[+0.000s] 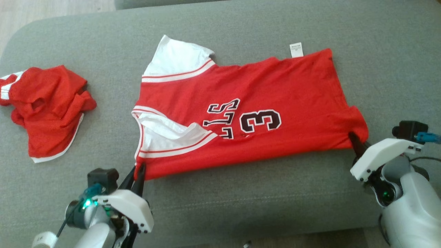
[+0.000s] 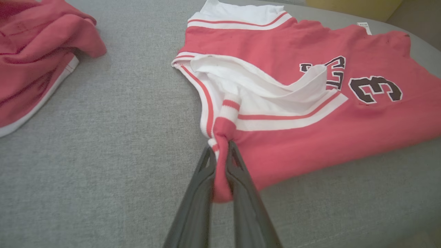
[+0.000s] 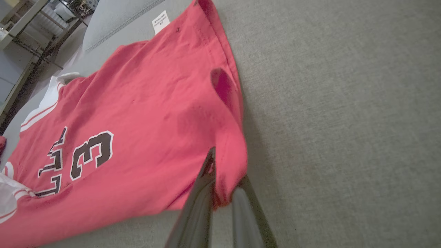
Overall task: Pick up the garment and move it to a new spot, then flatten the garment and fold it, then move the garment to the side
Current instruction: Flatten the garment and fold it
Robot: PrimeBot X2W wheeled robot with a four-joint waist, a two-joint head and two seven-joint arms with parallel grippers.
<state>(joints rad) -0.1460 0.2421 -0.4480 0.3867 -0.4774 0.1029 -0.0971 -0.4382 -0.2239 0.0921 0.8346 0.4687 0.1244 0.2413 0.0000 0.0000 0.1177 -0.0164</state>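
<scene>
The garment (image 1: 241, 113) is a red jersey with white sleeves and a dark "3", spread across the grey cushion with its neck end toward my left. My left gripper (image 1: 138, 169) is shut on the near shoulder corner; in the left wrist view red and white cloth (image 2: 222, 137) bunches between its fingers (image 2: 203, 186). My right gripper (image 1: 355, 139) is shut on the near hem corner at the right, where the right wrist view has a fold of the garment (image 3: 227, 165) pinched between its fingers (image 3: 200, 199). A white care label (image 1: 296, 50) sticks out at the far hem.
A second red piece of clothing (image 1: 48, 106) with white trim lies crumpled at the left of the grey cushion (image 1: 241, 206). The cushion's front edge runs just below my grippers. Bare cushion lies to the right of the hem and along the near side.
</scene>
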